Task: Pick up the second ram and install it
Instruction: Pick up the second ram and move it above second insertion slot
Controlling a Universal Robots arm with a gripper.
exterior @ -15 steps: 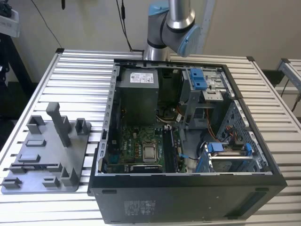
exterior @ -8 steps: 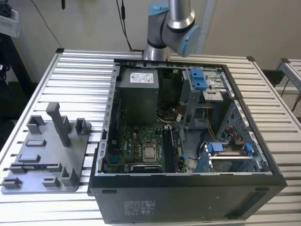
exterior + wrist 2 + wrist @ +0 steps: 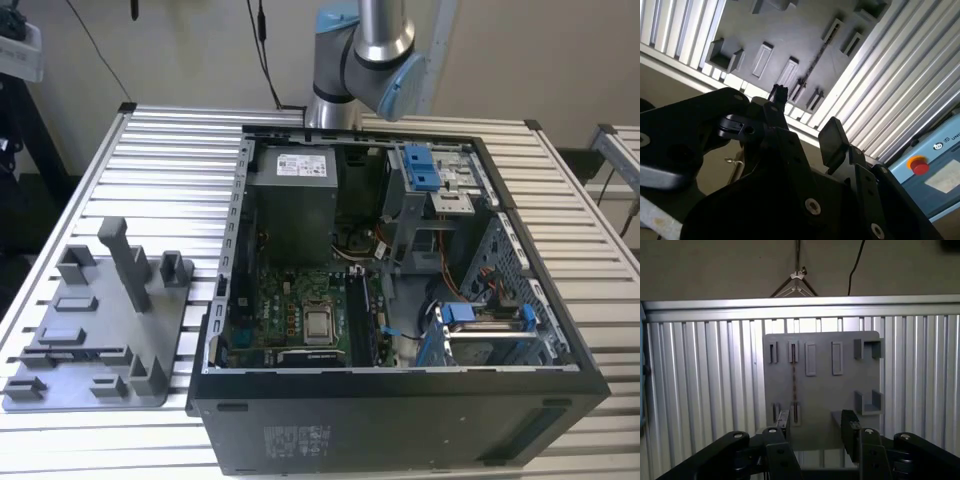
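**Position.** The second ram (image 3: 794,382) stands on edge in the grey fixture plate (image 3: 840,395), seated between two pairs of narrow slots near one side of the plate. In both wrist views it shows as a thin dark line across the plate. The plate lies on the slatted tabletop (image 3: 700,390), beside the open computer case (image 3: 400,425).

**End effector.** The end effector (image 3: 816,421) hangs above the fixture plate, well apart from it, with its jaws wide open and nothing held. In the first wrist view the stick lies in line with one finger (image 3: 783,420), not midway between the two. The jaws do not yet straddle it.

**Handling.** The stick is judged light and stiff, but thin and fragile. Side load could crack it or tip it in the slots. Its flat faces may be slippery under hard pads. Hold is best taken across the two flat faces at mid-length along the upper edge, on the span that is free between the slot pairs. The contact edge seated in the plate should be kept clear. Moderate closing force should suffice.
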